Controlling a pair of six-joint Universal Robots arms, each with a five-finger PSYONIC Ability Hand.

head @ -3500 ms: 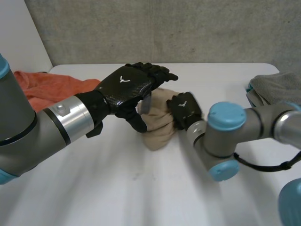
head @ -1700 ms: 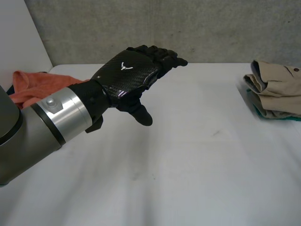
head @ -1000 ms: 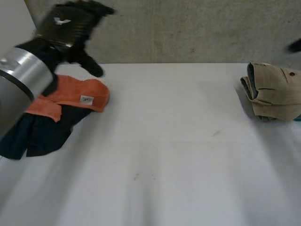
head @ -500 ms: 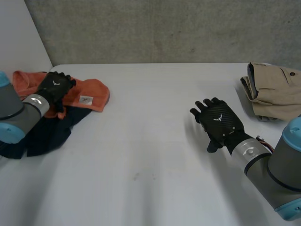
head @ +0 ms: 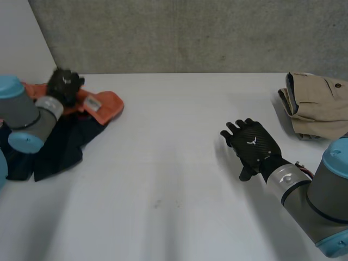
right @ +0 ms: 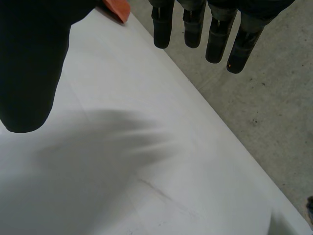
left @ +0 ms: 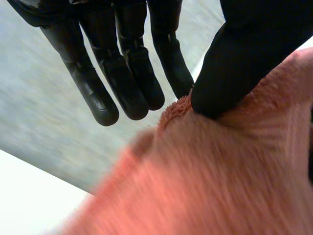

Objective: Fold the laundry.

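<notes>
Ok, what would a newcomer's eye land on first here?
The right hand, open and palm down, hovers over the table right of its middle. At the far left, the left hand is on an orange towel that lies over a dark garment. A folded beige garment sits at the table's right edge.

I log the worktop [head: 179, 163] as bright and evenly lit under soft, diffuse light; the grey wall [head: 190, 32] behind it is dimmer. The right robot hand [right: 29, 63] reads near-black against the pale surface, and the orange cloth [left: 220, 171] is well lit.
</notes>
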